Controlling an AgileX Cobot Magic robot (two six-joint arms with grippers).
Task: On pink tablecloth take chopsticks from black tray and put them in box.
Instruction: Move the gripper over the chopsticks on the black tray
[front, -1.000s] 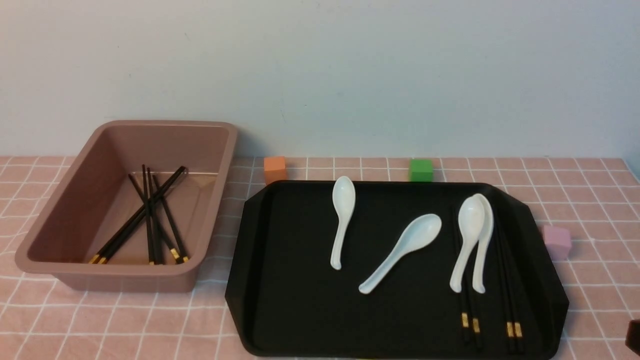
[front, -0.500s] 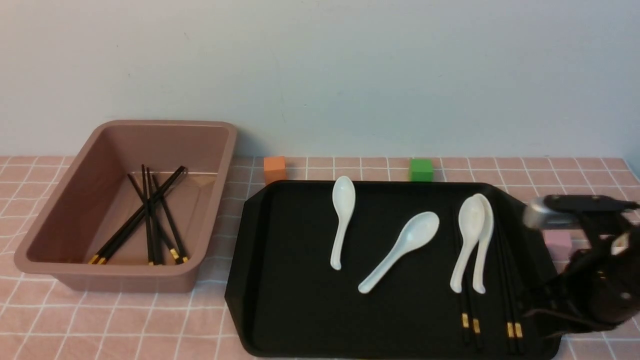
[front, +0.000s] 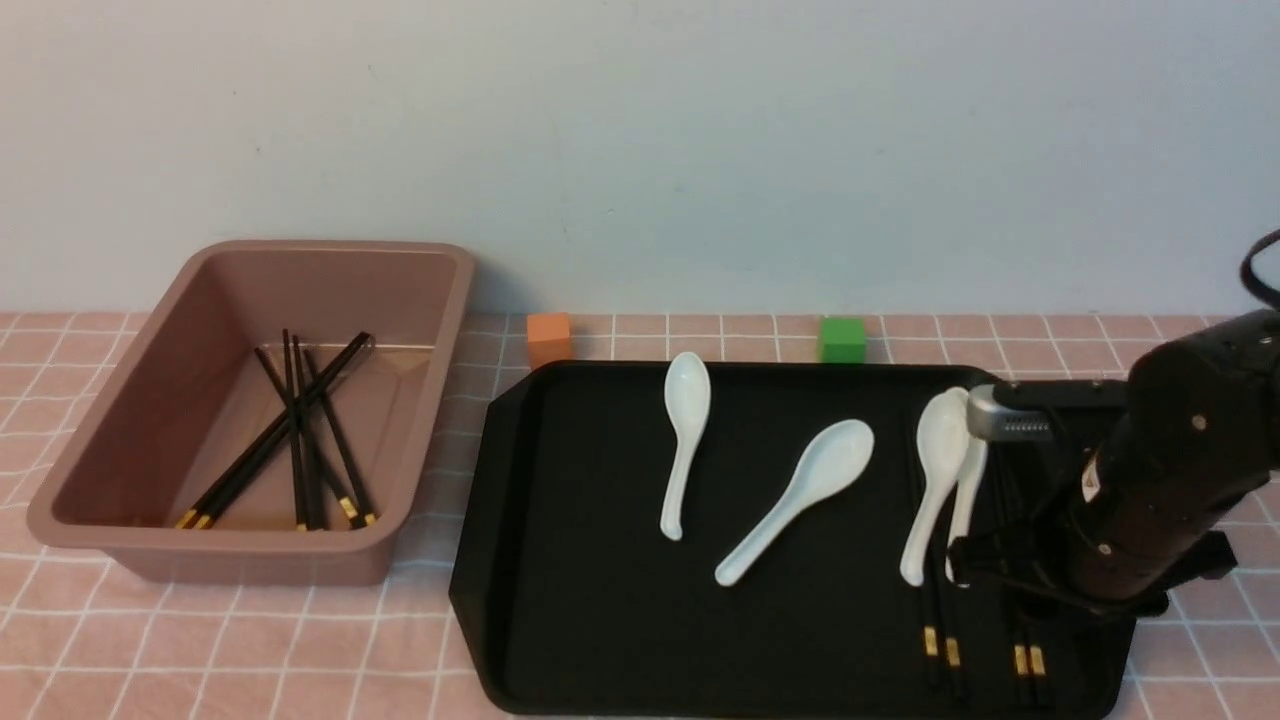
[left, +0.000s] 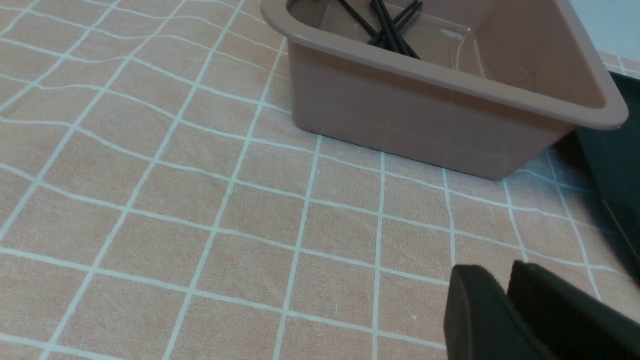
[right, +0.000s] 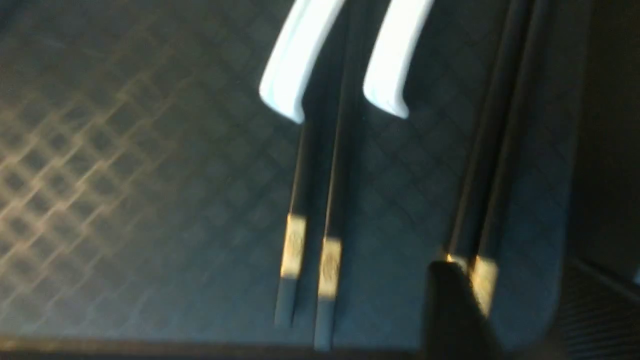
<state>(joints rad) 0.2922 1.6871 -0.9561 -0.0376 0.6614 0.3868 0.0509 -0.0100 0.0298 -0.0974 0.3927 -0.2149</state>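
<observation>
Right gripper (front: 1005, 585) above 4 chopsticks (front: 933, 625), beside black tray (front: 600, 620) rim.

Free room, front view:
- The left part of the black tray (front: 590, 600) is bare from its left rim to the leftmost white spoon (front: 686, 440).
- The pink tablecloth (front: 250, 640) along the lower left of the frame, below the box (front: 250, 565), is unobstructed.

Obstacles:
- A second spoon (front: 800, 500) lies diagonally at tray centre.
- Two overlapping spoons (front: 940, 450) cover the upper length of the left chopstick pair (front: 931, 640). Only its gold-banded lower ends are exposed.
- The right chopstick pair (front: 1020, 660) lies near the tray's right rim, with the right arm (front: 1160, 480) over it.
- An orange cube (front: 549, 338) and a green cube (front: 842, 339) stand along the tray's upper edge.
- The box walls enclose the crossed chopsticks (front: 300, 440), and the top is open.
</observation>
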